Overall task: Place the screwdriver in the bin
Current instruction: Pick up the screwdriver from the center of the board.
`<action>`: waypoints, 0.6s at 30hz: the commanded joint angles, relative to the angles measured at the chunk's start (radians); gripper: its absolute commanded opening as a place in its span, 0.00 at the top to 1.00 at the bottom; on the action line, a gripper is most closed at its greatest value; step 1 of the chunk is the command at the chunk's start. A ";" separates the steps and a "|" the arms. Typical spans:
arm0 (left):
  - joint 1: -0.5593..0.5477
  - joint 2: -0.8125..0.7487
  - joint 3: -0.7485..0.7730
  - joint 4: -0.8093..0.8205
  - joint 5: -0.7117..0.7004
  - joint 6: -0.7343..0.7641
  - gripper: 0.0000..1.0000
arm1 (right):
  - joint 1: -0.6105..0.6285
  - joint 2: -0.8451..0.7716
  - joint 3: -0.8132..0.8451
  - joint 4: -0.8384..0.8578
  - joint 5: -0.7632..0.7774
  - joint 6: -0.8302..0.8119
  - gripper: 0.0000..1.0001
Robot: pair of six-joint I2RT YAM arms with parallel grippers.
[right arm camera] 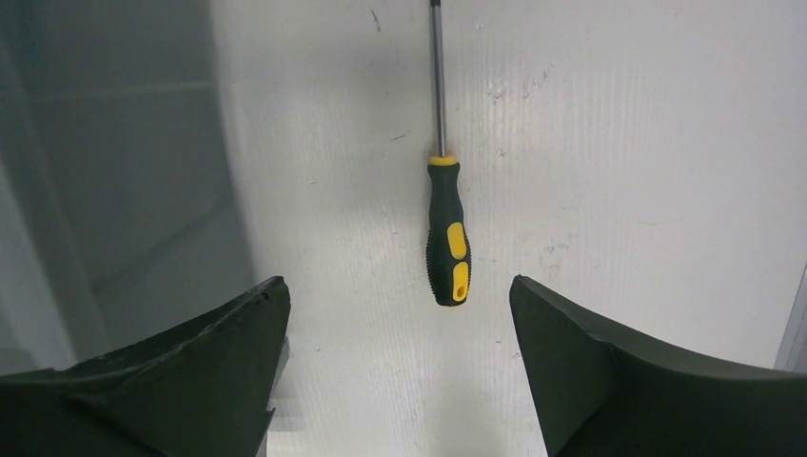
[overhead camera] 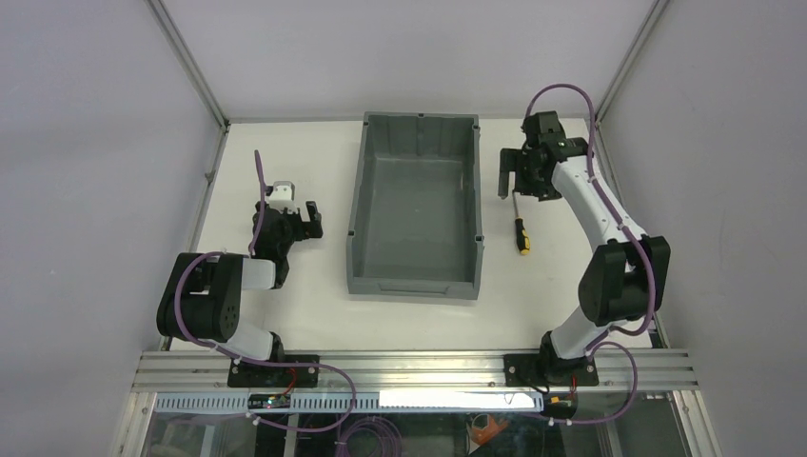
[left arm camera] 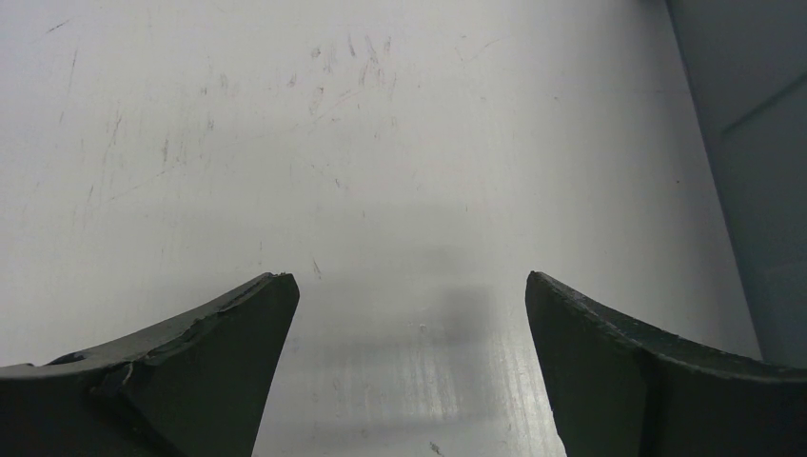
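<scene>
The screwdriver point(overhead camera: 521, 228), with a thin dark shaft and a black-and-yellow handle, lies on the white table just right of the bin point(overhead camera: 414, 276). The grey bin stands in the middle of the table and looks empty. My right gripper point(overhead camera: 517, 176) is open and empty above the screwdriver. In the right wrist view the screwdriver point(right arm camera: 446, 238) lies lengthwise with its handle end just ahead of the open right gripper point(right arm camera: 400, 283), between the fingers' lines, and the bin wall point(right arm camera: 114, 162) is at left. My left gripper point(overhead camera: 305, 221) is open and empty over bare table left of the bin, and the left wrist view shows it open point(left arm camera: 409, 279).
The bin's outer wall point(left arm camera: 761, 152) shows at the right edge of the left wrist view. Grey enclosure walls and metal frame posts point(overhead camera: 195, 71) surround the table. A metal rail point(overhead camera: 409, 367) runs along the near edge by the arm bases.
</scene>
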 commanded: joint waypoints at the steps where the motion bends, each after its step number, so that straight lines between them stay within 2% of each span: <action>1: 0.006 -0.006 0.017 0.059 0.017 0.023 0.01 | -0.020 0.015 -0.068 0.103 -0.027 0.014 0.12; 18: 0.006 -0.006 0.017 0.059 0.016 0.023 0.01 | -0.037 0.123 -0.269 0.263 -0.018 0.053 0.25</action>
